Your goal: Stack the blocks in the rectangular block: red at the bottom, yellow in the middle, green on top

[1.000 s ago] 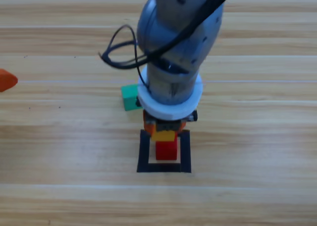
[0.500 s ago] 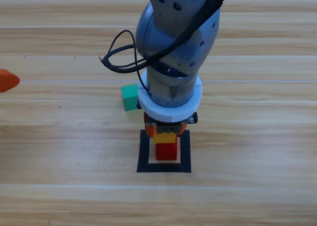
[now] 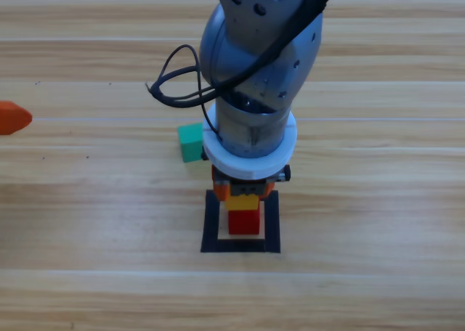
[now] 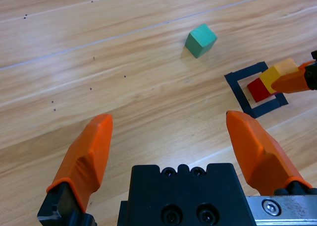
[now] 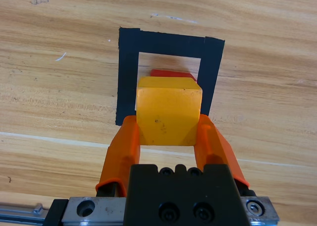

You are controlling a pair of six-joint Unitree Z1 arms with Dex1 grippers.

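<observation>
The red cube [image 3: 245, 221] stands inside the black tape square [image 3: 211, 222]. Directly over it is the yellow cube [image 3: 243, 198], with my right gripper [image 3: 245, 193] shut on its two sides. In the right wrist view the yellow cube [image 5: 168, 117] fills the space between the jaws, and only a sliver of the red cube [image 5: 171, 73] shows beyond it inside the tape square [image 5: 128, 82]. Whether yellow touches red I cannot tell. The teal-green cube [image 3: 190, 141] lies on the wood just up-left of the square. My left gripper [image 3: 11, 117] waits open at the left edge.
The left wrist view looks across bare wood to the green cube [image 4: 200, 40], the tape square [image 4: 237, 89], the red cube [image 4: 257, 88] and the yellow cube [image 4: 277, 73]. The right arm's grey body hangs over the table's middle and hides the wood behind the square.
The right arm shifted slightly and settled a touch lower over the square, still holding the yellow cube. Over the last half second only my left gripper visibly moved, sliding slightly further into view.
</observation>
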